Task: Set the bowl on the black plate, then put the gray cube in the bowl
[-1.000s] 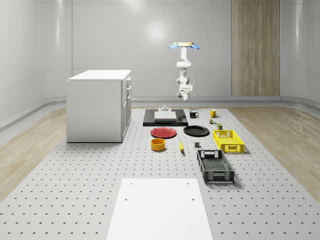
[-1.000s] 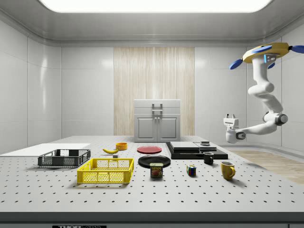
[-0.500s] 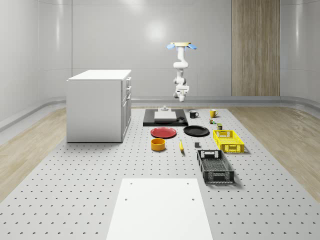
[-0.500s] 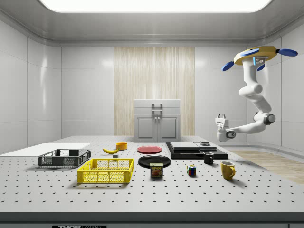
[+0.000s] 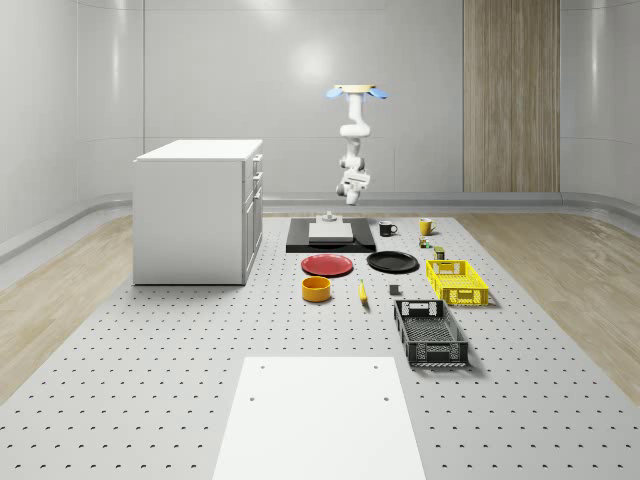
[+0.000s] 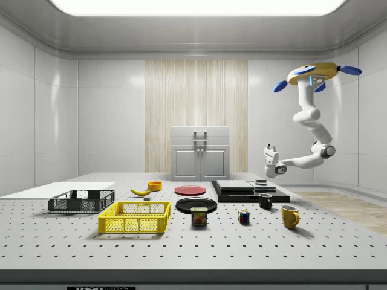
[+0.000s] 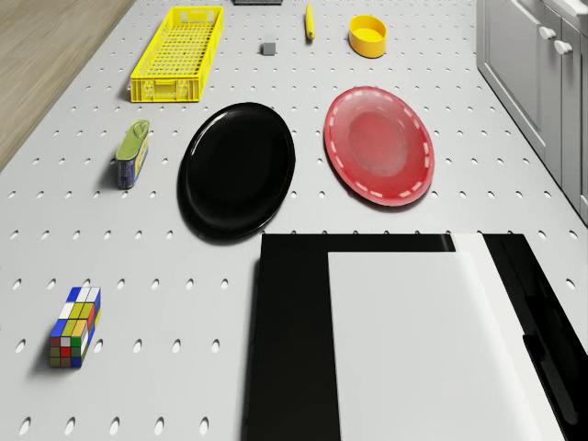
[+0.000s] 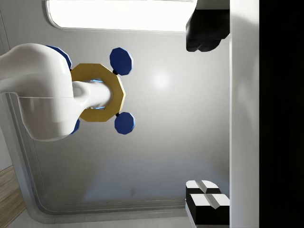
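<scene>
Bowl (image 5: 316, 289): looks rigid, light; grip the rim wall. Tool (image 6: 269, 152) aloft, jaws open.

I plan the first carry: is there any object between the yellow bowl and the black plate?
Nothing visible blocks it. The bowl and the black plate are apart on the table; the banana lies beside that path, not across it.

**Four cameras, one worktop**

The whole-scene camera stands far back, high, facing down the worktop (image 5: 150, 400) toward the far wall. The side camera sits low at one long edge, looking across. Both catch the hovering drone (image 6: 311, 74). The drone camera looks down close on the black plate (image 7: 237, 170). The wrist camera points up at the drone's underside.
</scene>
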You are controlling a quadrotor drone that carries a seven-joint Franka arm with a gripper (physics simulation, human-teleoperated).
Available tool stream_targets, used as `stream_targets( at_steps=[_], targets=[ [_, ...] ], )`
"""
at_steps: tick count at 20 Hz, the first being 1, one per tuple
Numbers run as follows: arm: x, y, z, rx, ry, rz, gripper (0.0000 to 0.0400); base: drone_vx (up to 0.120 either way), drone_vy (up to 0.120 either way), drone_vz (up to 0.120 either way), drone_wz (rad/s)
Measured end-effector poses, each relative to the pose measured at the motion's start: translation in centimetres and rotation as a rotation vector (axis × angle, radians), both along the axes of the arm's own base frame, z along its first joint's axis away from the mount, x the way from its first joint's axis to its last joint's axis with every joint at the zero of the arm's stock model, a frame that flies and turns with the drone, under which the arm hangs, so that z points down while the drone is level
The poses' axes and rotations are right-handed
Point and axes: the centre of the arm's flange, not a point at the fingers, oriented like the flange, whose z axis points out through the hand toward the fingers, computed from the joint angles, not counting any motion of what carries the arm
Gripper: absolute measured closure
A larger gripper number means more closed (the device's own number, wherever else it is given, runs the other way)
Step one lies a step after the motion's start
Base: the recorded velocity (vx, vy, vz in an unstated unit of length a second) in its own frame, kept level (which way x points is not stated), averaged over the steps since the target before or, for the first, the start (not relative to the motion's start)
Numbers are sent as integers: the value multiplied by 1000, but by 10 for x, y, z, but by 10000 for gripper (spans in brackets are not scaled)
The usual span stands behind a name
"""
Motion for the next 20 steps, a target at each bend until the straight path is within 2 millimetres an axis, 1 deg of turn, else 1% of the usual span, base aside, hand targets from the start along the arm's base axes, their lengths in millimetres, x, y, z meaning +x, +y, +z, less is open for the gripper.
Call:
stream_targets(
  at_steps=[3,4,7,9,11,12,14,16,18,20],
  targets=[
    [0,15,-6,-165,-2,-5,0,120,-120,0,0],
    [0,22,-9,-240,-2,-7,0,120,0,0,0],
    [0,46,-27,-541,-3,-17,0,120,0,-107,0],
    [1,62,-49,-814,-4,-25,0,120,0,-120,0],
    [2,72,-79,-1137,-3,-36,0,120,0,-120,0],
    [3,74,-97,-1310,-3,-42,0,120,0,-120,0],
    [4,68,-130,-1654,-2,-54,0,120,0,-120,0],
    [5,53,-157,-1964,-1,-65,0,120,0,-120,0],
    [5,35,-175,-2217,1,-74,0,120,0,-120,0],
    [6,19,-185,-2410,2,-79,0,120,0,-120,0]
  ],
)
